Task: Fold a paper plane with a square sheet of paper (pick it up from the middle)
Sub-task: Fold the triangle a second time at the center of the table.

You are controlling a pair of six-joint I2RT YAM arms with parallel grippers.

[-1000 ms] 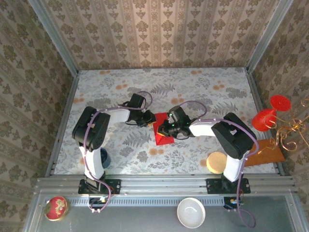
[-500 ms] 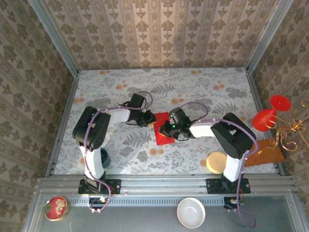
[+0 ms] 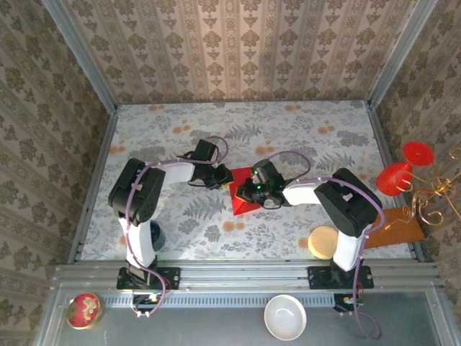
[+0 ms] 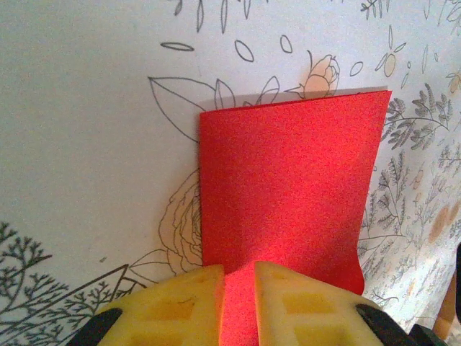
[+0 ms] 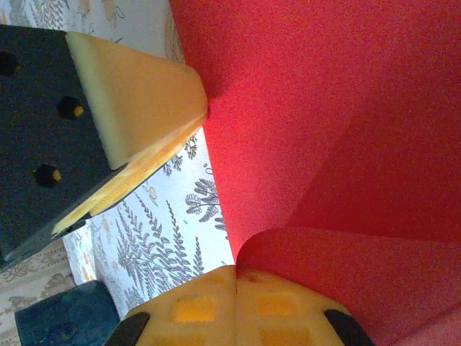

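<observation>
The square sheet of paper (image 3: 243, 205) is bright red and lies mid-table on the floral cloth, between both grippers. My left gripper (image 3: 225, 180) is at its left edge. In the left wrist view the sheet (image 4: 288, 187) lies mostly flat, with its near edge rising between the yellow pads of the left gripper (image 4: 239, 270), which are partly open. My right gripper (image 3: 251, 189) is over the sheet's middle. In the right wrist view its pads (image 5: 236, 274) are pressed together on a curled fold of the paper (image 5: 324, 108). The left finger (image 5: 137, 94) touches the sheet's edge.
Red translucent glasses (image 3: 403, 169) and gold wire lie at the right wall beside a wooden board (image 3: 392, 234). A tan round disc (image 3: 324, 241) sits by the right arm's base and a dark blue cup (image 3: 155, 234) by the left. A white bowl (image 3: 285, 316) and a red tin (image 3: 84, 308) rest on the front ledge.
The right gripper has edged slightly left over the sheet, bunching the paper a little. The left arm has barely moved.
</observation>
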